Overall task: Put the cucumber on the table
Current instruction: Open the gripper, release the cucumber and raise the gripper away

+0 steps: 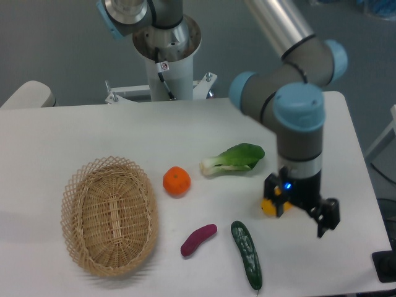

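Cucumber [247,254] is lying flat on the table [62,133], near the front edge, right of centre. Long axis runs roughly front to back, slightly angled, thin tip toward the front edge. Nothing touching it.

Basket [109,214] sits front-left, oval wicker, open side up. Nothing inside it that I can see, just the woven bottom.

Other items, all loose on the tabletop and apart from each other:
- sweet potato [198,239] just left of the cucumber, between it and the basket, not touching either
- orange [176,181] just beyond the basket's right rim
- bok choy [234,158] further back, right of the orange, leaves pointing right

Gripper [302,213] hangs to the right of the cucumber, close to the table, wrist pointing down. It's clear of the cucumber. One dark finger [328,216] shows at lower right; a yellow-orange item shows on the table behind the gripper's left finger. Can't tell from here whether the fingers are spread or closed, and can't make out anything held between them.

Arm base [166,55] is mounted at the back edge, centre.
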Tool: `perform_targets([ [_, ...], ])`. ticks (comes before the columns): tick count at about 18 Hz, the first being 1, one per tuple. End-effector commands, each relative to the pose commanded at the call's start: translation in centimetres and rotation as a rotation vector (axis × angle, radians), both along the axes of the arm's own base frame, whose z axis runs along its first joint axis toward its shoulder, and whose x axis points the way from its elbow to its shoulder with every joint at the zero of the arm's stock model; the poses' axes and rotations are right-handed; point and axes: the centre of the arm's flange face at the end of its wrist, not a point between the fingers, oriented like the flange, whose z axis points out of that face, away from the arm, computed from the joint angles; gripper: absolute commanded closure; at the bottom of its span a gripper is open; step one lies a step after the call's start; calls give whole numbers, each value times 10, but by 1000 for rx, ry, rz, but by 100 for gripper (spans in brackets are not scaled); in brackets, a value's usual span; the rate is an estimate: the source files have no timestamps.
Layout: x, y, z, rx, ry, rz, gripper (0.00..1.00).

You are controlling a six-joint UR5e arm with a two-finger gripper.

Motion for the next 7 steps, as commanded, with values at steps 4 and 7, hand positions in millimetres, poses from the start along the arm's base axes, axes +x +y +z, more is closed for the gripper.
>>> perform_targets([
  [4,-13,-27,3,-60,-4,-96,0],
  [7,-12,-27,5,-62,2,-107,0],
])
